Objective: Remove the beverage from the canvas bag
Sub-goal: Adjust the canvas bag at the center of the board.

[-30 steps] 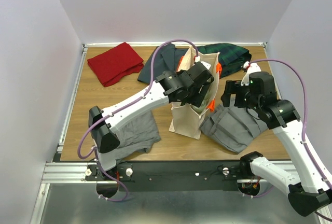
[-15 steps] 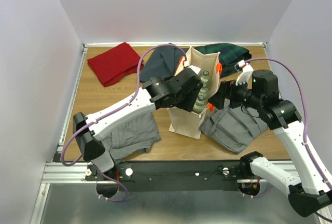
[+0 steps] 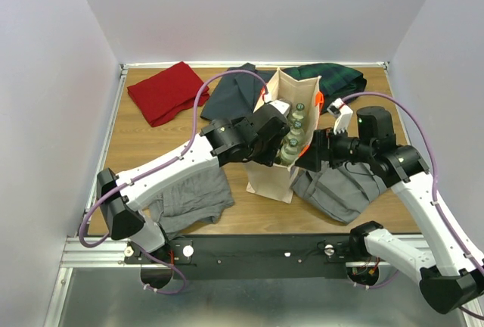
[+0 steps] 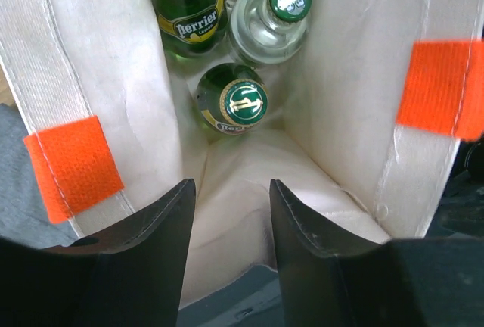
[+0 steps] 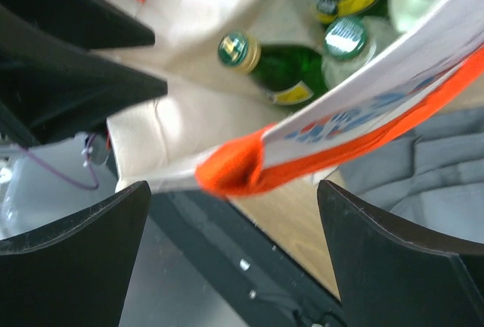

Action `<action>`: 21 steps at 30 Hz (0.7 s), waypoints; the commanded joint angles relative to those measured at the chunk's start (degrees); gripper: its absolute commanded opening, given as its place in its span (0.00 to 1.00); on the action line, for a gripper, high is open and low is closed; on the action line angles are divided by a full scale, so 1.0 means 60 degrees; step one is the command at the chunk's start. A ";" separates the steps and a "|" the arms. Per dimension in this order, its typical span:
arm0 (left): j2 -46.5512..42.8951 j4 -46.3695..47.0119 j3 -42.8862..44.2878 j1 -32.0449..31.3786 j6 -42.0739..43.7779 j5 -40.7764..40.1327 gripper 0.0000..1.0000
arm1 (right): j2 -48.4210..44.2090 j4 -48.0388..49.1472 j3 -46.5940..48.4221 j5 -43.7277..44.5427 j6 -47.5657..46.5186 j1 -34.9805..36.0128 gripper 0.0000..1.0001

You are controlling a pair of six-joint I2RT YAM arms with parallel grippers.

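The beige canvas bag (image 3: pixel 271 173) stands upright mid-table, its orange handles (image 4: pixel 76 164) showing. Inside stand several bottles: a green Perrier bottle (image 4: pixel 243 104), a second green one (image 4: pixel 189 9) and a clear bottle with a green cap (image 4: pixel 272 20). My left gripper (image 4: pixel 231 191) hovers over the near end of the bag's mouth, jaws narrowed but apart, holding nothing. My right gripper (image 5: pixel 234 188) stands wide open at the bag's right rim, the orange handle (image 5: pixel 242 168) between its fingers untouched. From the right wrist I see a green bottle (image 5: pixel 280 70) in the bag.
Folded clothes lie around the bag: red (image 3: pixel 166 91) at back left, dark blue (image 3: pixel 231 96) behind, dark green plaid (image 3: pixel 336 79) at back right, grey (image 3: pixel 193 194) under the left arm and grey (image 3: pixel 340 187) under the right arm.
The left gripper has swung back over the bag's near end and its jaws have narrowed. The right gripper has moved left to the bag's right rim, still wide open.
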 commanded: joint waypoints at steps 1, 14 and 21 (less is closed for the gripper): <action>-0.0319 -0.0066 -0.0159 -0.0062 0.0001 0.0126 0.52 | -0.0436 -0.0855 -0.0212 -0.0677 -0.0175 0.0068 1.00; -0.0421 0.0051 -0.0569 -0.0266 -0.0014 0.0419 0.45 | -0.0498 -0.0858 0.0958 -0.0192 0.0015 0.0053 1.00; -0.0582 -0.0023 -0.0774 -0.0486 -0.0146 0.0404 0.44 | 0.0117 0.0361 0.0784 0.0290 0.0118 0.0068 1.00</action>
